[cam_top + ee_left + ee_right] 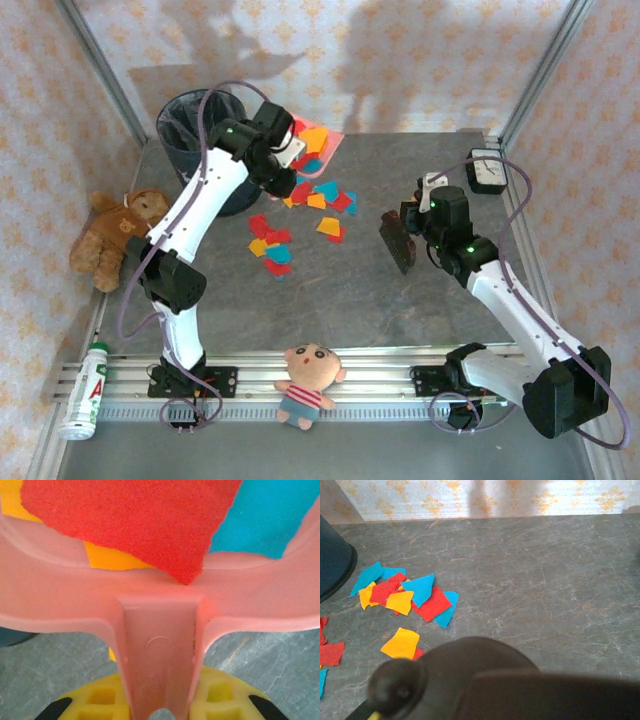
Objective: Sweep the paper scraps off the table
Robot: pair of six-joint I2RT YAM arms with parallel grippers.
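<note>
Many paper scraps [300, 215] loose | left gripper [160, 707] clamps dustpan [160, 605] handle | right gripper [412, 226] pinches brush [397, 245] | best: hold its lip flat on table [400, 300], sweep low toward it

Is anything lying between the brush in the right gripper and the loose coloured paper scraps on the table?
Nothing visible does. Bare dark grey stone-look table is all that separates the dark brush, clamped in the right gripper, from the red, blue, orange and yellow paper scraps.
</note>
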